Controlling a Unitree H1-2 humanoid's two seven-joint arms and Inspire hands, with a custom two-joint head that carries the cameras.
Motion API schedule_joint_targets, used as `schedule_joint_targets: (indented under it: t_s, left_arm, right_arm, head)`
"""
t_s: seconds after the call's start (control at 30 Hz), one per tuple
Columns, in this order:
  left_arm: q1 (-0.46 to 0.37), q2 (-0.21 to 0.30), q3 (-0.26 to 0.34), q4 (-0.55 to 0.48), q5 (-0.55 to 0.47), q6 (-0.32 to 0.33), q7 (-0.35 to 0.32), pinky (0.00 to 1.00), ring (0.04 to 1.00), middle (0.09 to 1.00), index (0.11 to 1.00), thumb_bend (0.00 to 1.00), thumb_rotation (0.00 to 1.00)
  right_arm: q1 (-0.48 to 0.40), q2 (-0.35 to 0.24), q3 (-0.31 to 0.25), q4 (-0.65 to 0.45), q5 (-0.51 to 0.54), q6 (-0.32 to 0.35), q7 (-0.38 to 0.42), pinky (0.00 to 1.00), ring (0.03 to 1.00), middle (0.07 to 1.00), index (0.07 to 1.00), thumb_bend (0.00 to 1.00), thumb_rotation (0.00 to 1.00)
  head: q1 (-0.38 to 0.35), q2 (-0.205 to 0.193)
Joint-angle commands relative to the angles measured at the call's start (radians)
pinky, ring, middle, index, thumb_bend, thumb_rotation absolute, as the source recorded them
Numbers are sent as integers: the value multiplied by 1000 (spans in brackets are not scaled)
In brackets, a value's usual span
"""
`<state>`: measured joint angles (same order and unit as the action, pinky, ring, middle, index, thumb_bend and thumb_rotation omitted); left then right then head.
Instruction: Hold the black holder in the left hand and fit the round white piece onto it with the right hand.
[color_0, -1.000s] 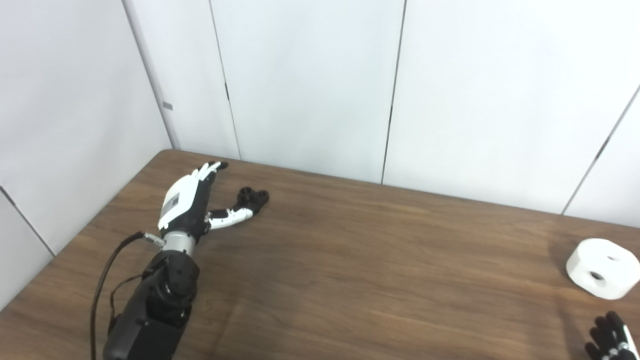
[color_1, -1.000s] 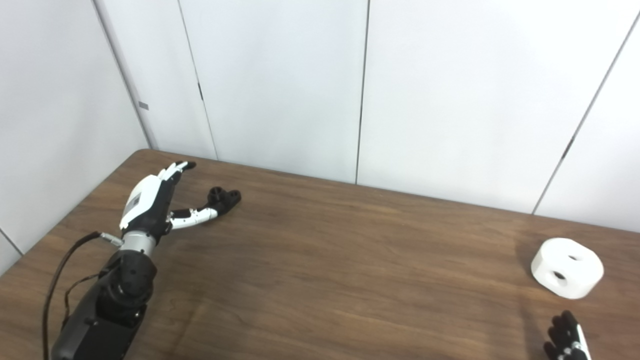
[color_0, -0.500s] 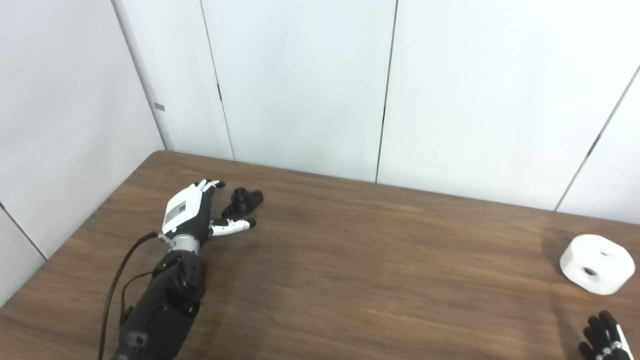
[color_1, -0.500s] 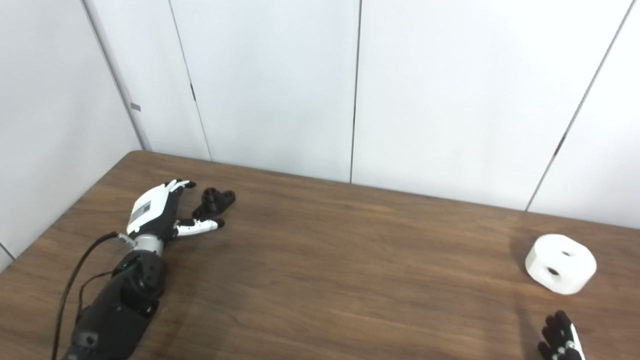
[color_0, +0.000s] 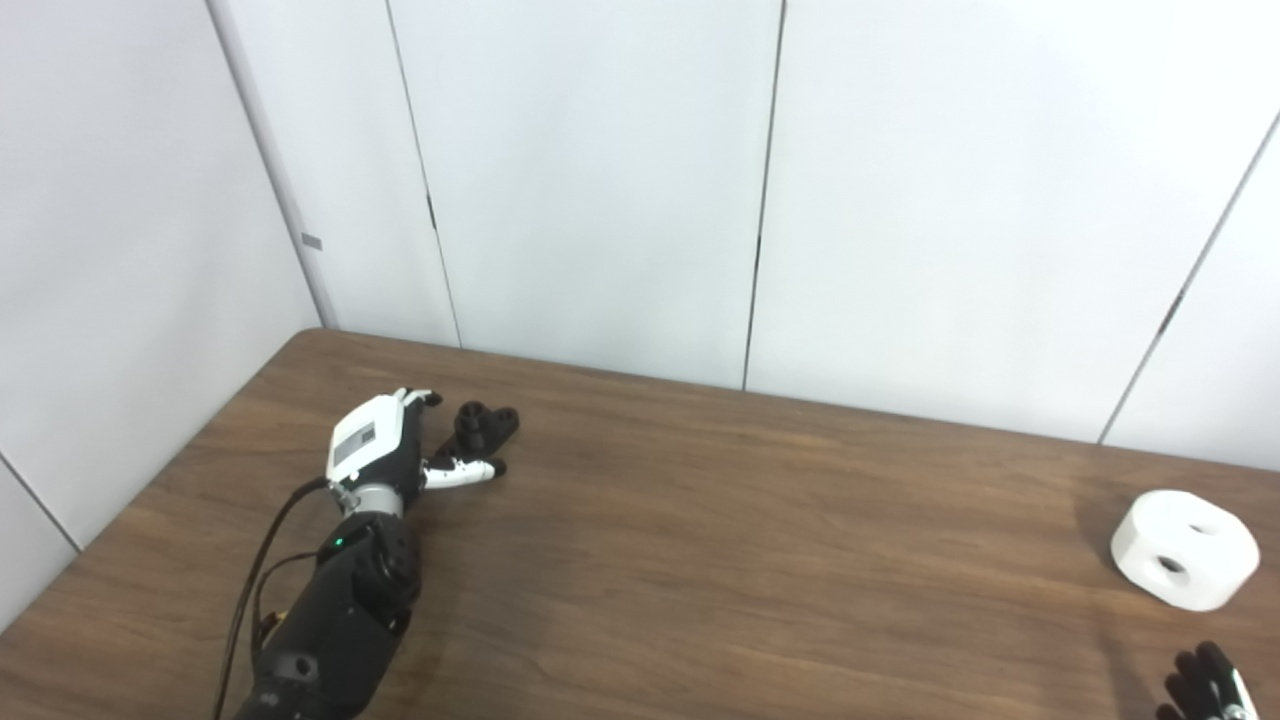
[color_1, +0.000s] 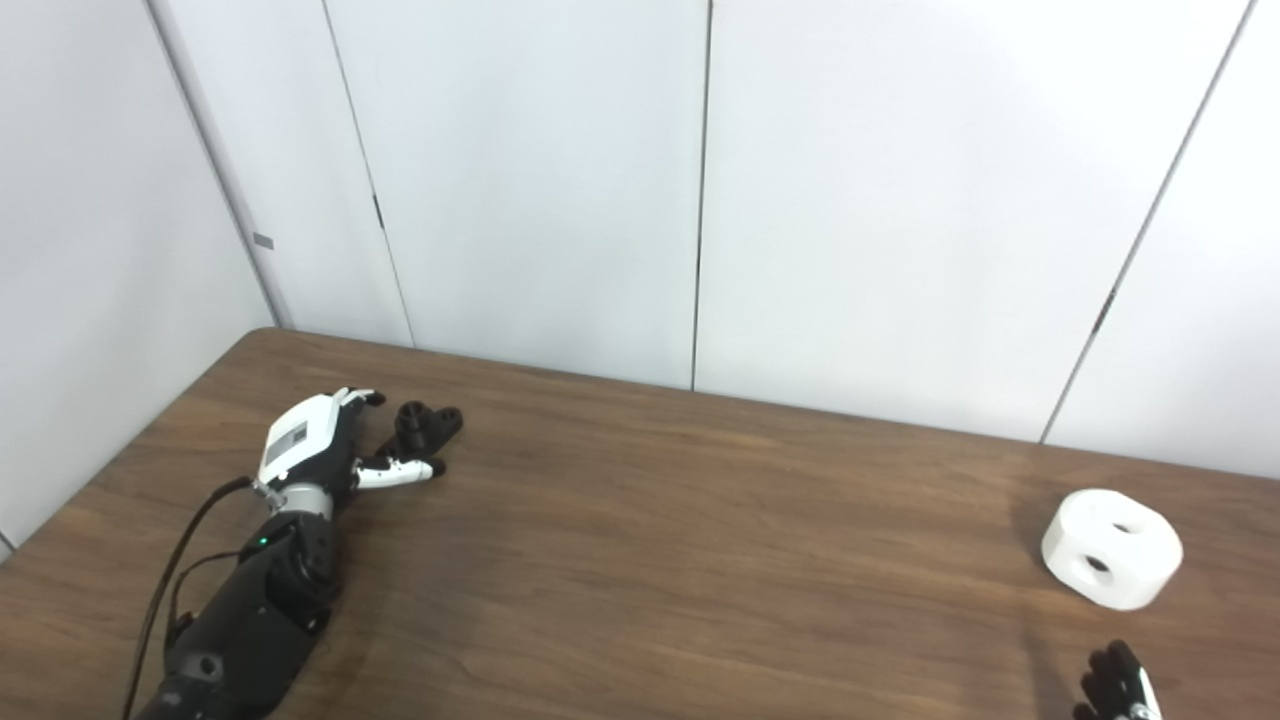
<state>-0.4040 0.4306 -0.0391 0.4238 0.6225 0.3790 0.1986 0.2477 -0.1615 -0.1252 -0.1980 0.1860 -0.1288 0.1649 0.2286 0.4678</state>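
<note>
White wall panels with dark vertical seams back a brown wood-grain surface (color_0: 700, 560); no containers are present, and nothing on it holds anything else.

Left hand (color_0: 385, 455), white-backed with black underside, lies low at the far left of the surface; its fingers (color_0: 418, 398) reach forward and its thumb (color_0: 462, 471) juts out to the right; they appear parted and not closed on anything. Small black plastic holder with round sockets (color_0: 480, 425) sits in the gap between fingers and thumb, just ahead and to the right of the palm; contact cannot be confirmed; its long axis runs diagonally away from the hand toward the far right.

Round white plastic piece with two dark holes (color_1: 1110, 548) rests at the far right, well apart from the holder; right hand (color_1: 1118, 688) shows only dark fingertips at the bottom edge, just short of the piece; it is spread open.

Judgement: holder not yet grasped; left hand is nearer to it and need only close.
</note>
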Motion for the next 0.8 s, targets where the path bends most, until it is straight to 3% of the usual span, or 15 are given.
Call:
schedule_joint_targets:
  t_s: [0.0, 0.23, 0.5, 0.77]
  left_arm:
    - [-53, 25, 5, 0, -3, -14, 28, 996, 990, 949, 838, 976, 365]
    - [-73, 27, 1, 3, -11, 21, 16, 991, 985, 930, 797, 948, 366]
    - [-84, 33, -17, 32, -25, 24, 4, 1000, 998, 911, 661, 901, 398]
    - [-77, 32, -26, 30, -27, 41, -1, 997, 997, 912, 627, 888, 375]
  right_arm:
    - [44, 21, 13, 45, 0, -8, -5, 1000, 1000, 996, 1000, 579, 1000]
    - [49, 22, 15, 32, -5, 0, -11, 1000, 1000, 991, 1000, 564, 1000]
    - [49, 17, 18, 26, -12, 11, -10, 1000, 1000, 994, 1000, 591, 1000]
    - [55, 24, 16, 12, -3, 22, -13, 1000, 1000, 990, 1000, 604, 1000]
  head:
    - [0, 1]
    - [4, 9]
    - [5, 21]
    - [5, 33]
